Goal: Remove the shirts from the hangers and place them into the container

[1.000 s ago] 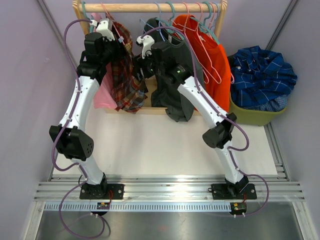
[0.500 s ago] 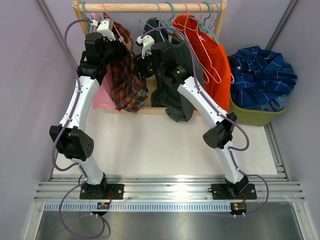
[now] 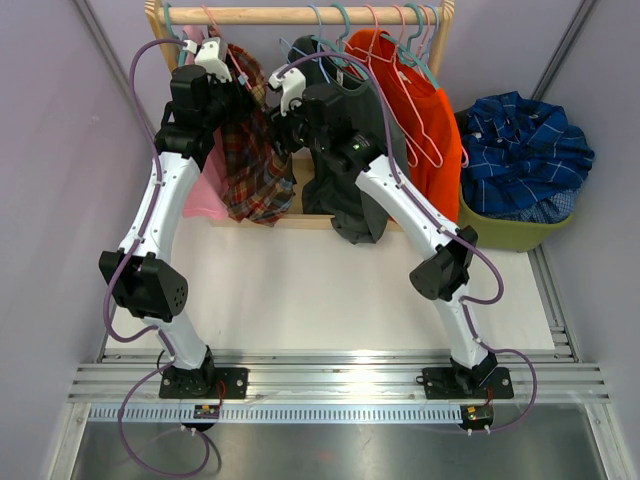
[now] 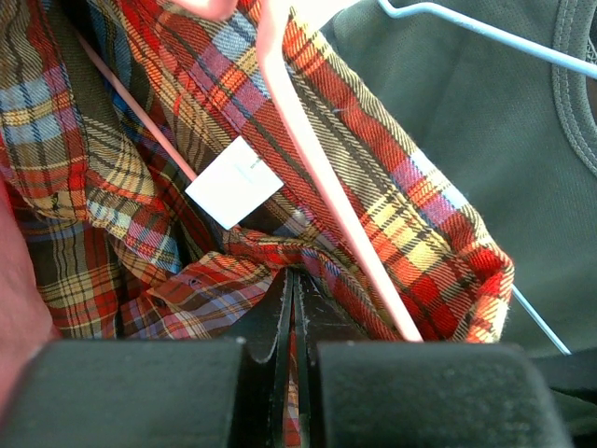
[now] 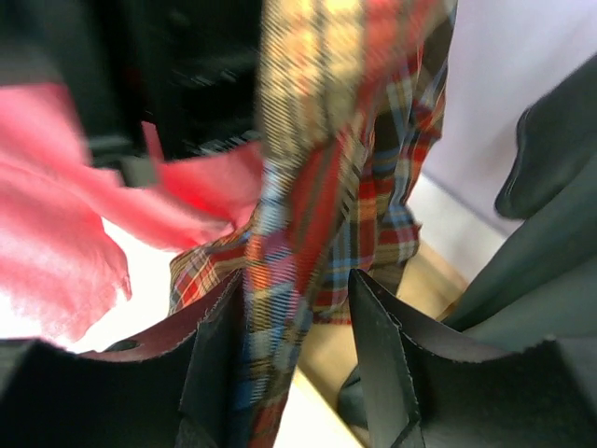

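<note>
Plaid shirt [image 5: 308, 187] clamped for removal
Right hand [image 5: 298, 280] has been narrowed onto its fabric; left hand [image 4: 294, 280] is pressed together beside the pink hanger [image 4: 317, 177].

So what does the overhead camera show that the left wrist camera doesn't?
Only overhead: the wooden rail, the orange shirt, and the container holding a blue plaid shirt. Only the left wrist: the left end effector, shut, its tips at the fabric. Both: the red plaid shirt and the dark grey shirt beside it.
</note>
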`<state>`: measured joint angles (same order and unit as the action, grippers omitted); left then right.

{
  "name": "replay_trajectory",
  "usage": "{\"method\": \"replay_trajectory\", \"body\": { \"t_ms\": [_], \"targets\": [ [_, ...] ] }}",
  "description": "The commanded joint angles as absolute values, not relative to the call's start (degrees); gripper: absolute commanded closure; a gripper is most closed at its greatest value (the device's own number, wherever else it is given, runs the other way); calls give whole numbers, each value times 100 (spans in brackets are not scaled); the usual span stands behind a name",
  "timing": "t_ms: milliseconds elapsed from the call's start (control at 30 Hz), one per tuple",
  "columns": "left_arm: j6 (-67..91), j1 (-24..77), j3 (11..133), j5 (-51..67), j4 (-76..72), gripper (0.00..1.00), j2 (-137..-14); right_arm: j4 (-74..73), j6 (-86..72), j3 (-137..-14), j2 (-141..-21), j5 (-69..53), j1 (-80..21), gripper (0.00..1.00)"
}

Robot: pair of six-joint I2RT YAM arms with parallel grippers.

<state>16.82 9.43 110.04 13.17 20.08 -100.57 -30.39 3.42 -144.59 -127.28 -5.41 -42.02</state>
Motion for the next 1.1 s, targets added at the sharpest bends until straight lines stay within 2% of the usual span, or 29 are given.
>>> {"method": "replay_trajectory", "body": {
  "t_ms": [0,167,300,467,567,633,700,900,1033,1067],
  "targets": [
    [1688,976,11224,1494,1890,100,-10099,-2356,930,-14344,-12182,-185,-4499,46],
    [1696,976,11224,1503,1898,100,-10090,-2522,1477,-14764,-12410,202,-4693,45],
    [1688,976,11215,1503,1907,100,-10081,-2514,1538,-14792,-12524,351,-4702,52],
    [1696,976,11197,1512,1907,100,-10072,-2444,1757,-14792,-12621,798,-4737,69],
    [1714,976,11197,1520,1898,100,-10072,-2382,1889,-14827,-12761,1071,-4746,74],
    [1731,976,11197,1547,1898,100,-10055,-2382,1977,-14853,-12832,1195,-4746,84],
    [1731,984,11189,1538,1907,100,-10046,-2312,1986,-14836,-12911,1397,-4737,100],
    [1688,1002,11118,1433,1995,100,-9792,-2206,1890,-14652,-12789,1547,-4737,100],
    [1731,1002,11022,1354,2074,100,-9405,-1785,1828,-13872,-12358,1643,-4729,100],
    [1766,1002,10934,1310,2100,97,-9317,-1732,1811,-13747,-12166,1635,-4729,100]
  ]
}}
